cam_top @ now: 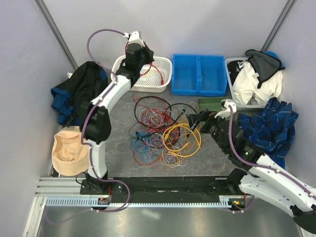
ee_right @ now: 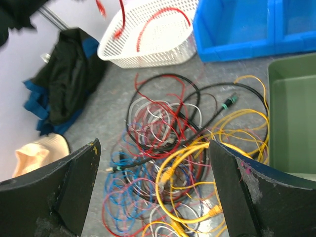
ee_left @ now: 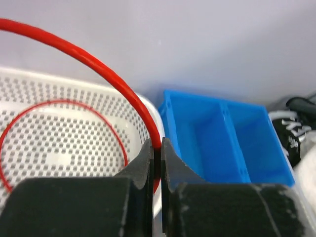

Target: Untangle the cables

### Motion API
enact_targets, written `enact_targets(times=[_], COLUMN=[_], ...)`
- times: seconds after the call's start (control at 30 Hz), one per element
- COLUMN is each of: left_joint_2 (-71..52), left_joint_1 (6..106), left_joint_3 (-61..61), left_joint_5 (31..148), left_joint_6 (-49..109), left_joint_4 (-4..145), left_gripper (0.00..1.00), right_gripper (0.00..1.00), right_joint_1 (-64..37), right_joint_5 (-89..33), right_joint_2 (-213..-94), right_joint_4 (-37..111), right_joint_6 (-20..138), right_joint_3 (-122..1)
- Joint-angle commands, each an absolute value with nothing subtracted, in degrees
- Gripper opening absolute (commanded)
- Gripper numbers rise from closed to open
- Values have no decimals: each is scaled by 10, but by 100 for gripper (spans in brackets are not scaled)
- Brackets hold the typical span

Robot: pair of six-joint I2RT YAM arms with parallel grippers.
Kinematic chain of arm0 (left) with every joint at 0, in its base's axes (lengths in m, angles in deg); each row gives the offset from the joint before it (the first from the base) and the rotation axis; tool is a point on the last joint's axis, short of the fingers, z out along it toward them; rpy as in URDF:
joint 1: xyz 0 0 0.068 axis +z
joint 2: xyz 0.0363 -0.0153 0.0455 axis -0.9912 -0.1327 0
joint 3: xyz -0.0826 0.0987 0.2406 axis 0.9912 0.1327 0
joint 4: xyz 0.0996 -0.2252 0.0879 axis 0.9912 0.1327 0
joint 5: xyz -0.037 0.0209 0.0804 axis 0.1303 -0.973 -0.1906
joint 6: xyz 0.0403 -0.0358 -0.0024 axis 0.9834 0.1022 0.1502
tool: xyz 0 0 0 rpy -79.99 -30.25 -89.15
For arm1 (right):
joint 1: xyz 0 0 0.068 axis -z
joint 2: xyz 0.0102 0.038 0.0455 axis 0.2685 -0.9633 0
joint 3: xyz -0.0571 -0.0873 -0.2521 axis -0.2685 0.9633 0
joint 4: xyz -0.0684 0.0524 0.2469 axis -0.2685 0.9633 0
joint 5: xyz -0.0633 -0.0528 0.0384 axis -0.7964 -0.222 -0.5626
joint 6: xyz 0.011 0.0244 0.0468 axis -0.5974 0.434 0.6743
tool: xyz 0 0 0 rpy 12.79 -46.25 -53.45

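- The left end effector [ee_left: 157, 148] is clenched on a thin red cable [ee_left: 98, 64]. Its two dark fingers are pressed together with the wire pinched at their tips.
- From the pinch the red cable arcs up and away over the white perforated plastic basket [ee_left: 74, 143]. A red loop lies on the basket's floor, but I cannot tell whether it is the same wire.
- In the top view the left arm reaches to the far side of the grey bench [cam_top: 118, 143], and its end effector [cam_top: 148, 58] sits above the basket [cam_top: 160, 85].
- The right end effector [ee_right: 153, 148] is released, its fingers spread wide. It hangs over the right side of the tangled heap of thin cables [ee_right: 173, 148] and grips nothing.
- The heap [cam_top: 163, 131] lies mid-bench between the two arms. It holds red, blue, white, black and purple loops, with a yellow-orange coil [cam_top: 181, 140] on the side nearest the right end effector [cam_top: 195, 120].
- A blue two-compartment plastic bin [cam_top: 198, 74] stands just right of the basket.
- A green tray [ee_right: 291, 113] lies beside the heap's far right edge.
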State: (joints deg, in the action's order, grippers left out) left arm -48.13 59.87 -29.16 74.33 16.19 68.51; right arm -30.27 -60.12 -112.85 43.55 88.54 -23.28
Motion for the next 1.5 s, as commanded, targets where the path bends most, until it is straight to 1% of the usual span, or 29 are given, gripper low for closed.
enact_targets(times=[0.0,0.03,0.07,0.1,0.17,0.23,0.27,0.3,0.37,0.4,0.47,0.5,0.57,0.6,0.63,0.73,0.87,0.93,1.03,1.17,1.37,1.47], left_joint_2=[-588,-606,-634,-639,-604,-549,-484,-451,-383,-325,-266,-212,-165,-139,-104,-59,-49,-61,-103,-181,-244,-271], left_joint_1=[619,622,624,630,630,621,616,609,601,585,561,534,500,467,450,401,382,382,383,383,383,384], left_joint_3=[-465,-491,-514,-536,-515,-416,-373,-291,-215,-145,-82,-23,37,94,120,192,262,281,294,278,256,245], left_joint_5=[756,749,735,736,736,722,708,700,690,689,684,682,668,664,662,665,670,668,663,685,691,687], left_joint_6=[131,130,127,111,106,108,112,113,108,111,131,139,149,150,150,139,120,120,131,128,127,132], left_joint_4=[717,745,760,771,771,741,700,688,666,660,659,662,669,675,678,717,720,714,680,663,632,631], left_gripper=[37,80,99,100,100,100,100,100,100,100,100,100,97,95,92,86,80,78,77,75,68,59], right_gripper=[98,98,98,98,98,98,98,98,98,98,98,98,98,98,98,98,98,98,98,97,97,97], right_joint_1=[-301,-301,-301,-301,-301,-301,-301,-301,-301,-301,-301,-301,-301,-301,-301,-302,-301,-301,-301,-301,-300,-301], right_joint_5=[-623,-625,-625,-626,-629,-635,-635,-634,-630,-629,-629,-629,-626,-625,-623,-613,-607,-600,-595,-602,-602,-604], right_joint_2=[-1135,-1134,-1135,-1134,-1133,-1132,-1133,-1133,-1135,-1137,-1136,-1134,-1128,-1125,-1123,-1110,-1093,-1087,-1082,-1070,-1057,-1056], right_joint_4=[429,428,427,429,431,431,431,430,431,430,434,436,442,444,446,456,464,465,473,495,505,510], right_joint_6=[878,878,878,876,870,867,865,864,870,872,879,880,881,883,882,885,896,905,912,919,923,923], right_joint_3=[-219,-215,-214,-214,-213,-212,-212,-212,-211,-210,-209,-209,-207,-207,-206,-205,-195,-190,-187,-184,-174,-175])
